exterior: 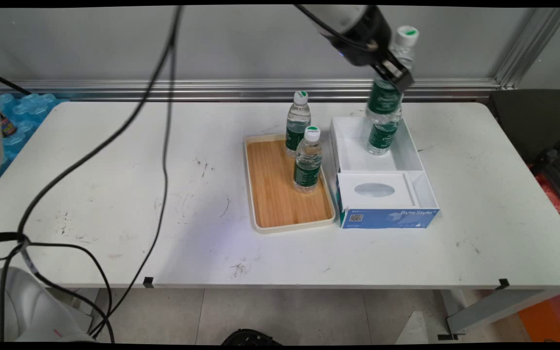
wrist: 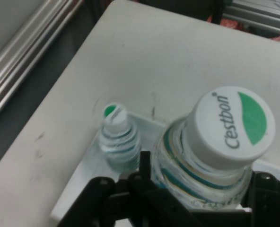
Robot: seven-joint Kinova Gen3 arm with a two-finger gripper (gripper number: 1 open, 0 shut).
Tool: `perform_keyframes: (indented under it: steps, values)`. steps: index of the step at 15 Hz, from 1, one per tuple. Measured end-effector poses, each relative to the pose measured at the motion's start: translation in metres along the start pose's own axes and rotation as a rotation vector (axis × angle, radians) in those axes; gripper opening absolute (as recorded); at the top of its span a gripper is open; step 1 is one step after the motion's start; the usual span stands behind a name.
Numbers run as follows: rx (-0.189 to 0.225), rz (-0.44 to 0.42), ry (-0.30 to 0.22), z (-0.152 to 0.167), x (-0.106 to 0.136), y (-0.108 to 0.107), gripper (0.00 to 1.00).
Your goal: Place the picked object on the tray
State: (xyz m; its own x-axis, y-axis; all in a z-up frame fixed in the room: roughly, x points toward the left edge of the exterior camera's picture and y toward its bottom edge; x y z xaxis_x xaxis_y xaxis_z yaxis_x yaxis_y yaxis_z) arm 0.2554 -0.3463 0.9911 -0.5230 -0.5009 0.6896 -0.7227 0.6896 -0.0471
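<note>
**Gripper holding a bottle above the white box**

The gripper (exterior: 396,73) is closed around a water bottle (exterior: 393,73), clamping it at its upper body, just below the shoulder. This held bottle is raised clear of the table (exterior: 114,194), over the far part of the white box (exterior: 418,155). Its long axis is near vertical, tilted slightly; the white-and-green cap (wrist: 230,123) points up and the base points down into the box.

A second bottle (exterior: 383,131) stands upright inside the box, in the far compartment, directly under the held one; the hand view shows it below and beside the held bottle. A tissue pack (exterior: 387,204) occupies the near end of the box.

Just left of the box, a wooden tray (exterior: 275,194) carries two upright bottles (exterior: 307,160) at its far right corner.
</note>
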Motion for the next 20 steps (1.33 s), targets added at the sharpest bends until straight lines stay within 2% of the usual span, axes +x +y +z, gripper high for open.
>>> perform_keyframes:
  steps: [4, 6, 12, 16, 20]
  values:
    - [0.009, -0.001, -0.019, -0.052, -0.022, -0.018, 0.0]
    - [0.009, 0.005, -0.034, -0.077, -0.04, -0.031, 0.0]
    - [0.009, 0.011, -0.056, -0.117, -0.092, -0.069, 0.0]
    - [-0.007, 0.012, -0.06, -0.122, -0.136, -0.094, 0.0]
    - [-0.031, 0.018, -0.055, -0.106, -0.17, -0.116, 0.0]
